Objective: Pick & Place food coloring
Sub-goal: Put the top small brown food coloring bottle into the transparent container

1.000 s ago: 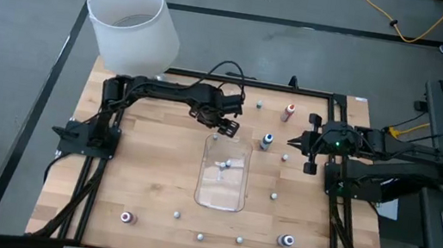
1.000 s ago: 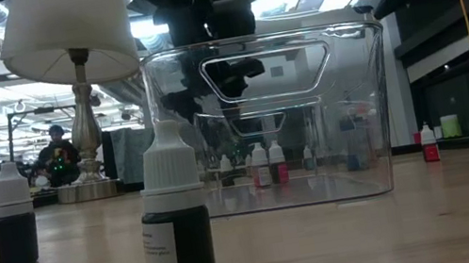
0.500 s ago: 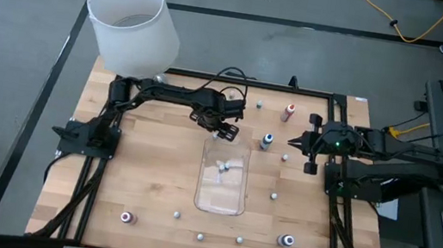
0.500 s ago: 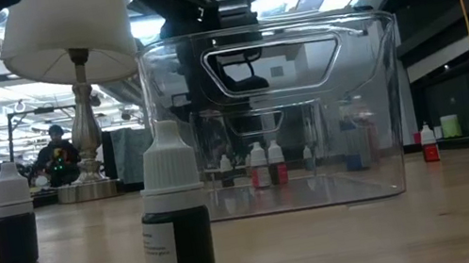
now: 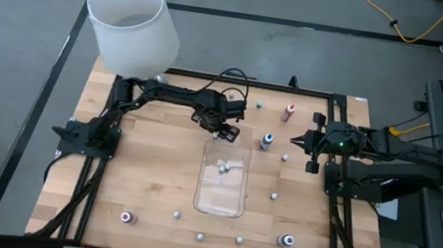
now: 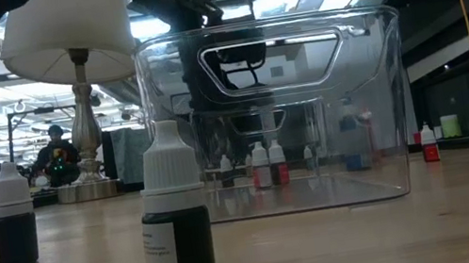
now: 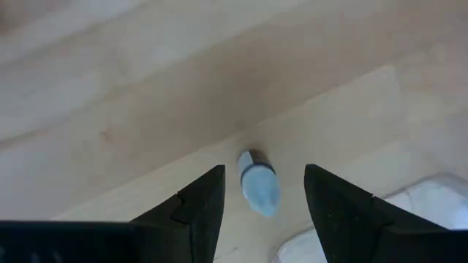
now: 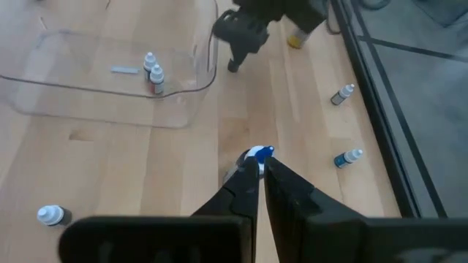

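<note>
Small dropper bottles stand scattered on the wooden table. My left gripper (image 5: 223, 130) is open just past the far end of the clear tray (image 5: 220, 195). A pale-capped bottle (image 7: 257, 183) stands between its fingers, apart from both. Two bottles (image 5: 222, 168) lie inside the tray on its floor. My right gripper (image 5: 292, 140) is shut and hovers right of a blue bottle (image 5: 267, 140), which shows just beyond its fingertips (image 8: 259, 153); I see no contact.
A white lamp (image 5: 132, 20) stands at the far left corner. A red bottle (image 5: 290, 110) stands near the far edge. Others stand along the near edge (image 5: 285, 240) (image 5: 128, 217). Two dark bottles (image 6: 175, 218) (image 6: 10, 219) show close in the low view. A black frame rims the table.
The clear tray has shifted a little on the table: in the low view its near wall spans wider than a second ago. My left arm has shifted slightly by the tray's far end.
</note>
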